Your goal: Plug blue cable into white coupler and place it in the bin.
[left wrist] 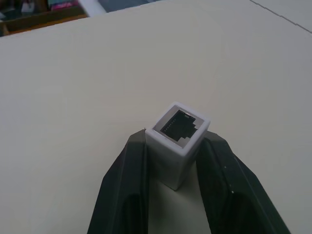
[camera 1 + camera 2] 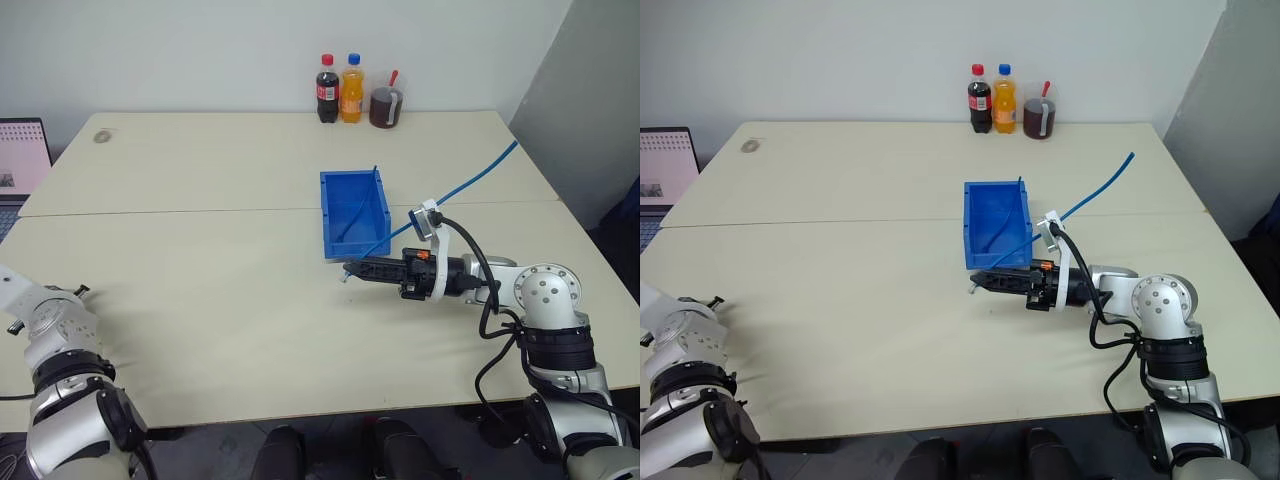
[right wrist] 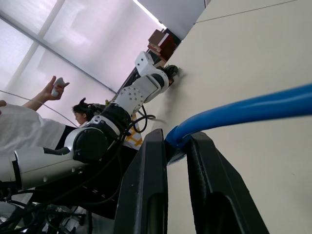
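The left gripper point(image 1: 170, 161) is closed on the coupler point(image 1: 179, 142), its two black fingers point(image 1: 127, 185) pressed against opposite sides of the white block, whose open socket faces up toward the wrist camera over bare table point(image 2: 200, 300). In the head views the left arm sits at the lower left of the frame, well apart from everything else. The right gripper point(image 2: 352, 270), right of centre and pointing toward frame left, is nearly closed and pinches the cable point(image 3: 243, 113) close to its end, blue sheath wedged between the fingers point(image 3: 146, 185); a small clear plug tip shows just past the fingertips. From the grip the cable point(image 2: 470, 180) runs up and right across the table toward the upper right edge. The bin point(image 2: 352, 212) stands at centre, just above the right gripper's tip, its near wall close beside the fingers; a thin blue strand lies inside it. Two bottles point(image 2: 352, 90) and a container of dark liquid stand at the table's far edge, top centre. A laptop point(image 2: 22, 155) sits at the far left edge.
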`<state>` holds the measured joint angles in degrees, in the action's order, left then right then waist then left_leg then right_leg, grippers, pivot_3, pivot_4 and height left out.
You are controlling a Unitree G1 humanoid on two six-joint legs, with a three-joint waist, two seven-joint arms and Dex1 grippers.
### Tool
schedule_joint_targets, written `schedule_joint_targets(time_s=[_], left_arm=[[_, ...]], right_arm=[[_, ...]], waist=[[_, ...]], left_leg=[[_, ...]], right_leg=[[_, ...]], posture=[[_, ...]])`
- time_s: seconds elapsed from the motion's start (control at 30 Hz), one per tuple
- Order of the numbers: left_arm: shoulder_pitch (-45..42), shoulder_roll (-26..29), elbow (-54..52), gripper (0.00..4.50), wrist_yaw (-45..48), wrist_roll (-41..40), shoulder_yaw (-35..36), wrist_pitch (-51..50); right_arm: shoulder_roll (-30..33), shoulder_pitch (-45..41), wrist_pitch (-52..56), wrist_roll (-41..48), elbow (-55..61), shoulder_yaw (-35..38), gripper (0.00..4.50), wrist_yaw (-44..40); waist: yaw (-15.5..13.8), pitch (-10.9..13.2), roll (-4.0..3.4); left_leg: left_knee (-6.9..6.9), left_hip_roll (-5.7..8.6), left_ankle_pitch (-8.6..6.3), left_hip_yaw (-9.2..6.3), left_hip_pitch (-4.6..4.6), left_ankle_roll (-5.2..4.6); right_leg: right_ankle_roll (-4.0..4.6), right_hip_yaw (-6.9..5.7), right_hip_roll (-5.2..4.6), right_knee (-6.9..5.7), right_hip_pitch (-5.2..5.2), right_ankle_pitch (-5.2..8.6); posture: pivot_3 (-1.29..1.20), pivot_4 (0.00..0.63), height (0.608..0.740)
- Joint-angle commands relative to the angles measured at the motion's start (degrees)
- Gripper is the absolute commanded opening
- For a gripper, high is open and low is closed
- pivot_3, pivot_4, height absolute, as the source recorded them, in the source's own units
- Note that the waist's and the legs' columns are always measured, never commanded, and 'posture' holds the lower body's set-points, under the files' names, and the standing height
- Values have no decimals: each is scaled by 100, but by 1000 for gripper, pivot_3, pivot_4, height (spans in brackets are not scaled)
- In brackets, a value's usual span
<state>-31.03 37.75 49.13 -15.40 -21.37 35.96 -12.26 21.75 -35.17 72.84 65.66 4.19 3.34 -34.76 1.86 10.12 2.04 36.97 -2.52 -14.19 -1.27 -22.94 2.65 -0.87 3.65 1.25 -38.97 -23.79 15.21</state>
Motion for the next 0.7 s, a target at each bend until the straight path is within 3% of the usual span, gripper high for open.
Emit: schedule_joint_targets(time_s=[0.03, 0.33, 0.6, 0.63, 0.7], left_arm=[[246, -3, -521, 1032, 155, 146, -222, -377], [574, -465, -1432, 1032, 1760, 110, -931, -644], [749, -502, -1565, 1032, 2134, 156, -955, -694], [759, -505, -1573, 1730, 2153, 151, -943, -709], [775, -520, -1599, 2107, 2175, 133, -915, -739]], right_arm=[[-33, -18, -102, -12, 123, 121, 274, -2], [-131, 13, -155, -95, 134, 99, 274, -12], [-161, 71, -136, -93, 206, 138, 274, 30], [-166, 79, -133, -86, 216, 141, 274, 41], [-171, 88, -132, -79, 232, 140, 274, 53]], waist=[[1, 0, 0], [-38, 0, 0], [-21, 0, -1], [-21, 0, -1], [-18, 0, -1]], left_leg=[[0, -2, 0, 0, 0, 0], [3, 12, 1, -4, 0, 0], [2, 19, 1, -5, 2, 0], [2, 19, 1, -4, 2, 0], [3, 19, 1, -3, 2, 0]], right_leg=[[0, 0, 0, 0, -1, 0], [-2, -5, -9, 0, 6, 1], [-4, -3, -10, 1, 6, 2], [-4, -2, -10, 1, 6, 2], [-11, 0, -10, 1, 6, 6]], posture=[[0, 150, 740], [0, 150, 740], [0, 150, 740], [0, 150, 740], [0, 150, 740]])
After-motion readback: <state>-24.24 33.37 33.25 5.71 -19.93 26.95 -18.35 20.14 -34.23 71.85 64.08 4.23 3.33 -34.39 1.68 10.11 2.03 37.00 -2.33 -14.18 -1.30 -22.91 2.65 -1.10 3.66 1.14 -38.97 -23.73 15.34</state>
